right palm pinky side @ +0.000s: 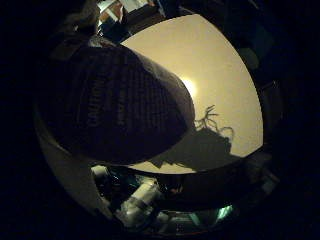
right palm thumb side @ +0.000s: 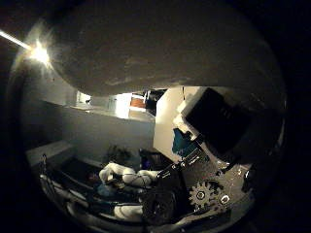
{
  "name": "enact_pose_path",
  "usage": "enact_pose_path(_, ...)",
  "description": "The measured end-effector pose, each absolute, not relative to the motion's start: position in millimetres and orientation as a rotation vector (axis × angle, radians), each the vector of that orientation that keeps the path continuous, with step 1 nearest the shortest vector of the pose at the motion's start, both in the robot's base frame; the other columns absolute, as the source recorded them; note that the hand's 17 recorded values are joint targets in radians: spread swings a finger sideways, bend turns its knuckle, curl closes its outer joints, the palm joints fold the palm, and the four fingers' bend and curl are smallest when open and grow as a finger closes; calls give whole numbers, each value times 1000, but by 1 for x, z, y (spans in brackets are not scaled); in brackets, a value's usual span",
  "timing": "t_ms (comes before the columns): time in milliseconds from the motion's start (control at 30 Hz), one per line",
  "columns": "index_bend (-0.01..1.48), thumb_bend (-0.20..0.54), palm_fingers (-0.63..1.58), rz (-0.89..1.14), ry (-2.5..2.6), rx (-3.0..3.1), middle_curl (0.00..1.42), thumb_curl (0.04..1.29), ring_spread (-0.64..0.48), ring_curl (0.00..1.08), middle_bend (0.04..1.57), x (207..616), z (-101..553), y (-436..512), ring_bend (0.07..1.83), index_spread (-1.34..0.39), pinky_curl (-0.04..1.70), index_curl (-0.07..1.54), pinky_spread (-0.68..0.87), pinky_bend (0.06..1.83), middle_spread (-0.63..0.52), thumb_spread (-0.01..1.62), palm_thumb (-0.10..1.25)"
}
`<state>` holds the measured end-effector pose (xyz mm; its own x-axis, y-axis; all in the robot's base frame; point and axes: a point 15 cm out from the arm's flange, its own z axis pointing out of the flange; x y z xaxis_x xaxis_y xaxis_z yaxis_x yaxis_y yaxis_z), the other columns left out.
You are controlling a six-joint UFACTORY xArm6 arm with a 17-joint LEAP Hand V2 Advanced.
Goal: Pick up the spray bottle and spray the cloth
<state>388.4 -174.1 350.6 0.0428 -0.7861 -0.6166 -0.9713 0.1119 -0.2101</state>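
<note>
The spray bottle (right palm pinky side: 115, 107) fills much of the little finger side view, a dark rounded body with a printed label, lying right against my palm. In the thumb side view its grey curved wall (right palm thumb side: 160, 48) spans the picture. My right hand (right palm thumb side: 204, 160) shows as black and white finger parts with gears, below the bottle's side. More white finger parts (right palm pinky side: 140, 200) sit beneath the bottle. Beyond the bottle lies the pale table (right palm pinky side: 225, 75), with the shadow of hand and bottle (right palm pinky side: 210, 142) on it. A teal cloth lies on the table in the thumb side view.
A bright glare spot (right palm pinky side: 189, 87) lies on the table beside the bottle. The table's curved edge (right palm pinky side: 250, 65) borders dark clutter. A lamp (right palm thumb side: 39, 52) shines in the room, with a grey counter (right palm thumb side: 97, 126) and lit shelves (right palm thumb side: 131, 104) behind.
</note>
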Motion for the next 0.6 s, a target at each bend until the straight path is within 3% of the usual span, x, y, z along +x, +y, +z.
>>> enact_pose_path(600,1160,-15,1226,406,1802,-2597,576,796,-146,542,1339,396,358,-30,1451,-188,970,681,-193,1108,-85,893,1092)
